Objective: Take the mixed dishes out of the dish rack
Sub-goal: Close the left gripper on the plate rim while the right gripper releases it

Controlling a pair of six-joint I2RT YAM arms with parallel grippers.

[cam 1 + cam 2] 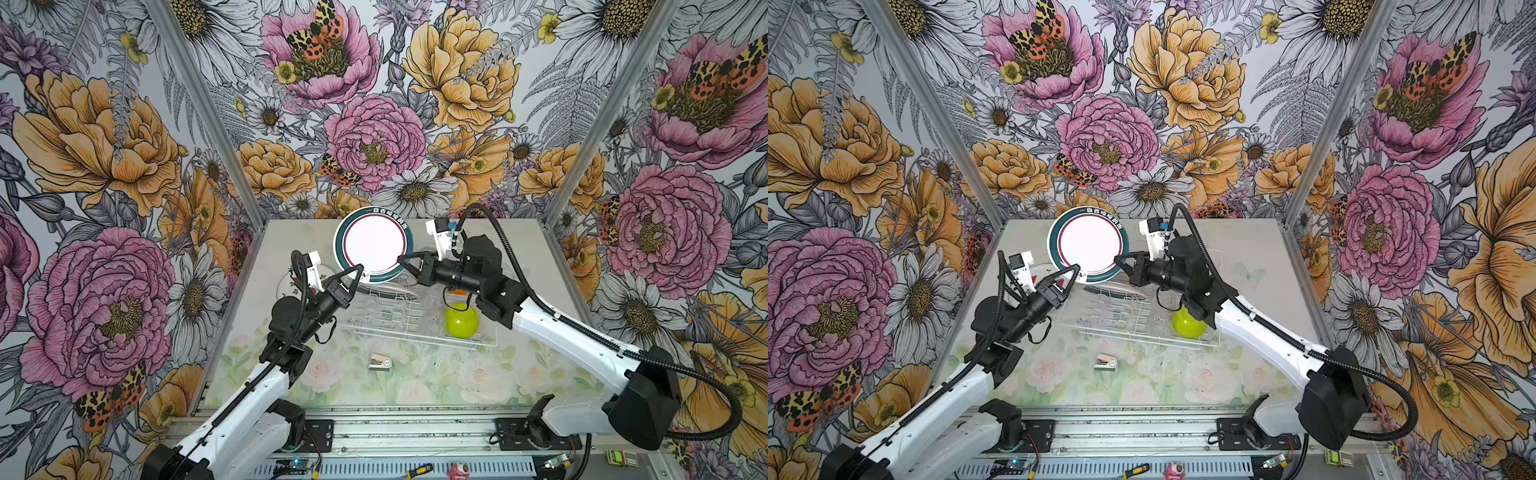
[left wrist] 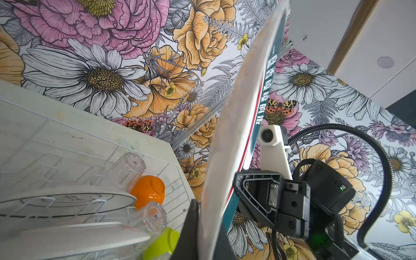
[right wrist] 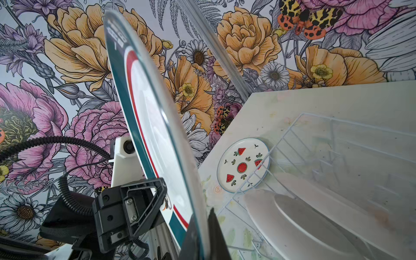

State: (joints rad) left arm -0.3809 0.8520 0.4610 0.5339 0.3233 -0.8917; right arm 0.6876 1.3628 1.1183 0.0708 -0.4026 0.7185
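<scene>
A teal-rimmed white plate stands on edge in the air above the dish rack. My left gripper is shut on its lower left rim. My right gripper is shut on its right rim. In the rack lie two more plates, a lime-green bowl, an orange bowl and two clear tumblers.
A watermelon-print plate lies flat on the table beyond the rack's left end, close under my left arm. A small pink-white stapler-like object sits on the table in front of the rack. Flowered walls close in the back and both sides.
</scene>
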